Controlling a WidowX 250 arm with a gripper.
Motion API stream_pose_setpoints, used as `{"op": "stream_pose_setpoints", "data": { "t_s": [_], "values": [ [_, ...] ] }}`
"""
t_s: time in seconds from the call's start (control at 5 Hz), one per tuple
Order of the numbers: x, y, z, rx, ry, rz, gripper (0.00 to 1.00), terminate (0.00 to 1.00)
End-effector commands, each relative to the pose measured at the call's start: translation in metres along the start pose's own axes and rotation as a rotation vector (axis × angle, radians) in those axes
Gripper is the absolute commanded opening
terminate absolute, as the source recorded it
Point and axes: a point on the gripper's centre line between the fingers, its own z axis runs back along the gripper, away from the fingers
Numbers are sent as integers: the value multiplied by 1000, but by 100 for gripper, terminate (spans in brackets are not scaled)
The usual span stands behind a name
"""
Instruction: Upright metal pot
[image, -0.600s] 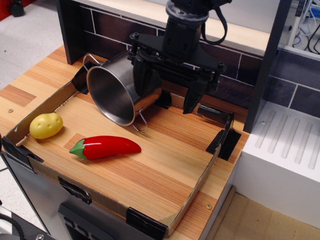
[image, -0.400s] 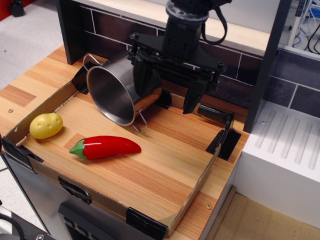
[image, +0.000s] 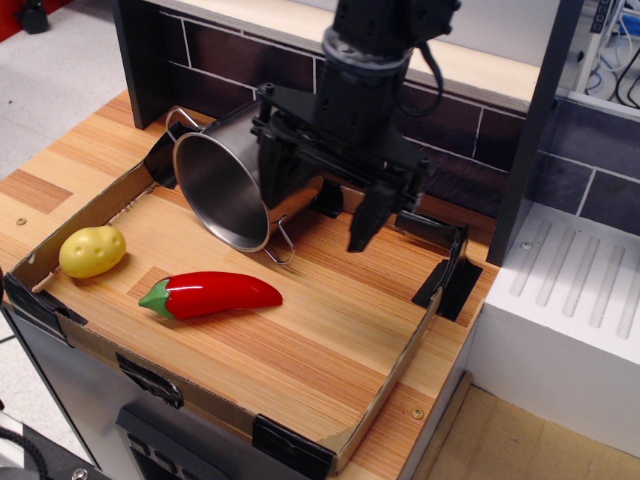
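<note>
The wooden tray (image: 330, 330) with low cardboard walls is taken as landmark. At its far left part the metal pot (image: 235, 185) is lying on its side, mouth turned to the front left. The gripper (image: 315, 205) is placed over the bare board, just right of and in front of the pot, jaws spread apart; whether the pot is touched cannot be told. The grasping step seems in hand. Next, closing on the pot wall is probably needed, then tilting it upright. Near the tray's front left a red pepper (image: 212, 294) and a potato (image: 92, 250) are lying.

light: bright, even | shadows: soft | focus: sharp | glare: metal pot (image: 225, 190)
</note>
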Motion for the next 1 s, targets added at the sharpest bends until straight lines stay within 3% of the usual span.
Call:
{"op": "stream_pose_setpoints", "data": {
  "t_s": [0.0,0.2,0.4,0.6,0.8],
  "values": [
    [-9,44,33,112,-278,-348,100,0],
    [-16,75,34,200,-382,-582,100,0],
    [-15,96,35,235,-487,-815,100,0],
    [-7,109,30,281,-577,-957,100,0],
    [3,113,18,314,-667,-971,100,0]
  ]
}}
